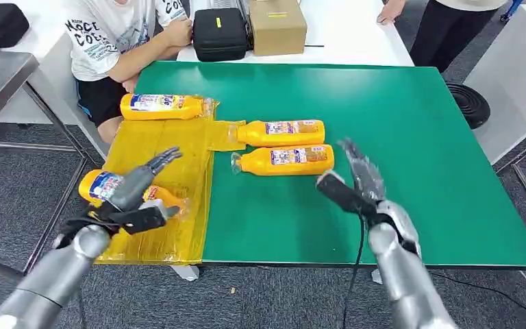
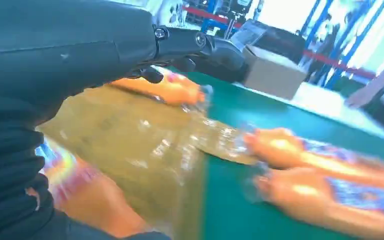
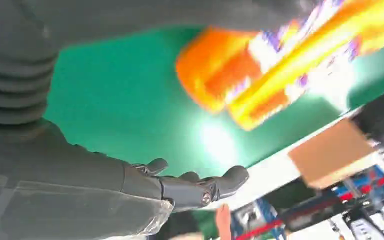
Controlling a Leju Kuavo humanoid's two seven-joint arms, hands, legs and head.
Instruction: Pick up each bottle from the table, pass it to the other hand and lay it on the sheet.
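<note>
Presently, four bottles, all lying flat. Near bottle point(image 1: 109, 188): on the sheet point(image 1: 171, 171) across its middle from the left edge, under the left robot hand point(image 1: 137, 192). Far bottle point(image 1: 161, 107): at the sheet's back edge, cap end on the plastic. Third bottle point(image 1: 281, 132): on the green surface point(image 1: 418, 137), cap touching a flap of the sheet. Fourth bottle point(image 1: 284, 160): on the surface just in front of the third, parallel to it, clear of the sheet.

Left robot hand: over the near bottle, fingers stretched forward; it is open and not gripping the bottle. Right robot hand point(image 1: 356, 181): open, holding nothing, raised just right of the fourth bottle.

Progress, judged: two bottles appear laid, roughly half done; the third and fourth remain to be picked, passed and laid.

Surroundings: a seated person beyond the sheet; a black case point(image 1: 219, 33) and a cardboard box point(image 1: 277, 26) on the white table behind.
</note>
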